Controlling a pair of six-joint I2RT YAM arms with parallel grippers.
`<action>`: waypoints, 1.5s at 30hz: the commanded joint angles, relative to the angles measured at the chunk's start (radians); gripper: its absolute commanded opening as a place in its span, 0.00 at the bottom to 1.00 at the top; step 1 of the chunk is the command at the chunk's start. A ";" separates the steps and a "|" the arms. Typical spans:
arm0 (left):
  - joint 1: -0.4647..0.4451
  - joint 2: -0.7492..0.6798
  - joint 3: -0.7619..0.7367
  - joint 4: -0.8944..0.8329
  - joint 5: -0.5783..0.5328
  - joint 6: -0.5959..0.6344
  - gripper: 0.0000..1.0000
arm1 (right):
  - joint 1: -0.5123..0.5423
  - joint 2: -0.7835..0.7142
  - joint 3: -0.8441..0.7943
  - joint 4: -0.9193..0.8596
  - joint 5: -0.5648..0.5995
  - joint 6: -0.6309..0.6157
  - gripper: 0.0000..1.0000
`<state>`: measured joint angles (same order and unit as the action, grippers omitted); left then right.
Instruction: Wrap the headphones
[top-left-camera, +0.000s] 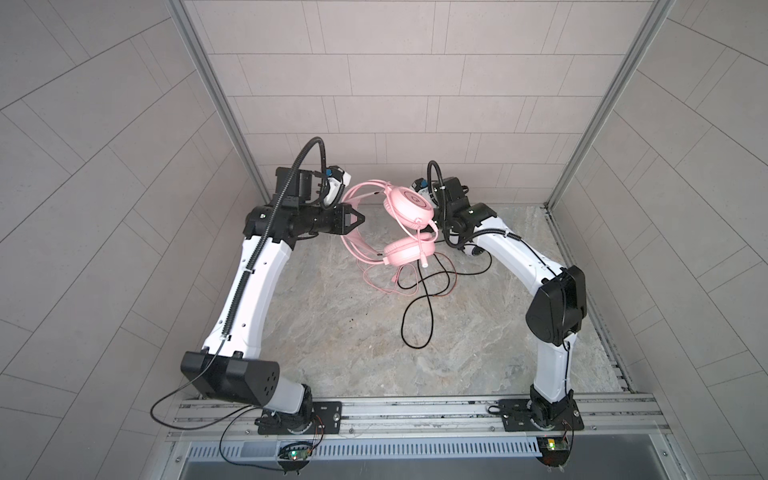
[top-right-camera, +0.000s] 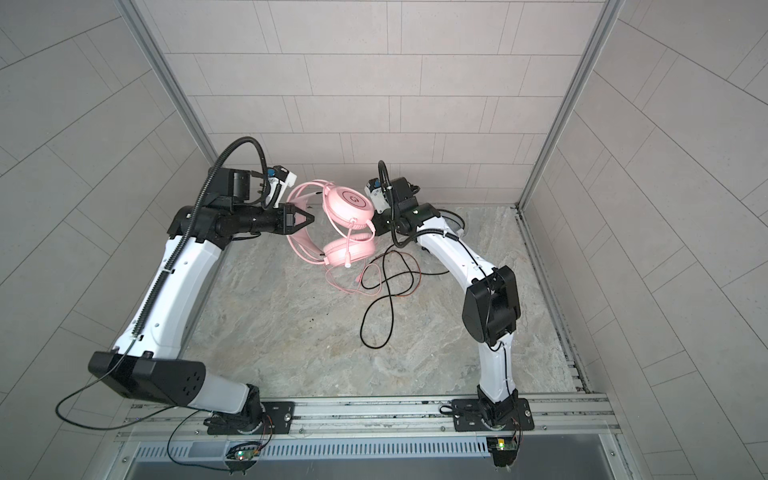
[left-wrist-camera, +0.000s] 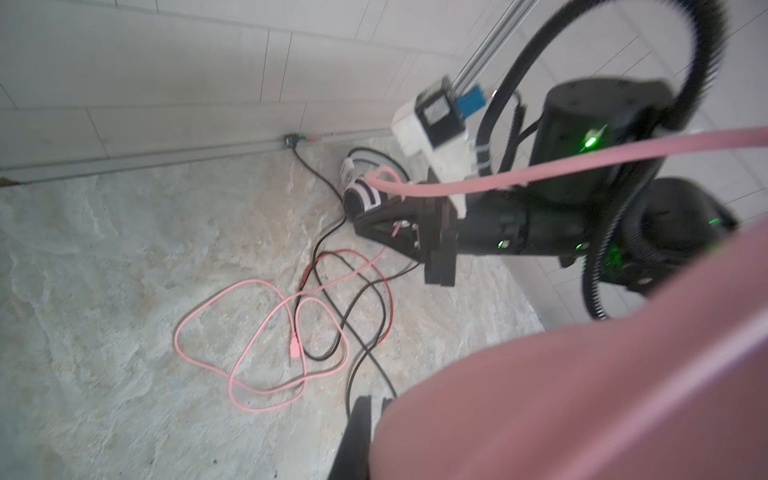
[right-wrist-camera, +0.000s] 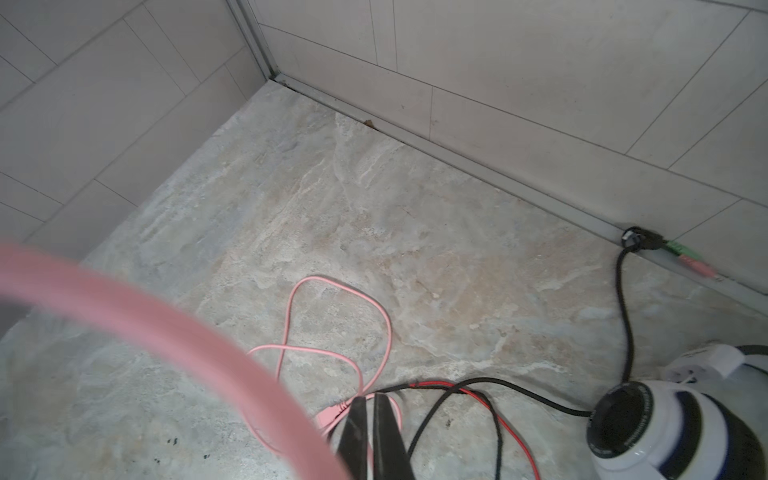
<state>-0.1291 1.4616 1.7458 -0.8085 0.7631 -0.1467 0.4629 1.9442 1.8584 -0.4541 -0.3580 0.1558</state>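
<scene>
Top views, left fingers (top-left-camera: 360, 217) level, reaching inward, pinched on pink headset (top-left-camera: 409, 203) band, right fingers (left-wrist-camera: 361, 222) closed opposite, hold unclear.

Even diffuse light, soft shadows; wrist views blurred, top views edge-warped.

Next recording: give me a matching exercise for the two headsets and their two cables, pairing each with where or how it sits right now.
Things:
1. pink headset
2. pink cable
3. black cable
4. striped headset

States:
A. on the table, partly hidden under the right arm
B. loose loops on the table, ending in a pink plug
C. raised above the table
D. long dark loop reaching farthest forward on the table

Pairs: 1-C, 2-B, 3-D, 4-A
</scene>
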 joint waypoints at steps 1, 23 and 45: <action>0.019 -0.050 -0.017 0.233 0.126 -0.174 0.00 | -0.007 -0.061 -0.040 0.158 -0.094 0.102 0.00; 0.042 0.006 -0.016 0.487 0.115 -0.401 0.00 | 0.031 0.093 -0.191 0.650 -0.269 0.407 0.43; 0.158 0.051 -0.077 0.630 0.077 -0.688 0.00 | 0.104 0.344 -0.054 0.877 -0.251 0.560 0.11</action>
<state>0.0097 1.5394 1.6634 -0.2581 0.8333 -0.7746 0.5560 2.3104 1.7866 0.3943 -0.6228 0.7120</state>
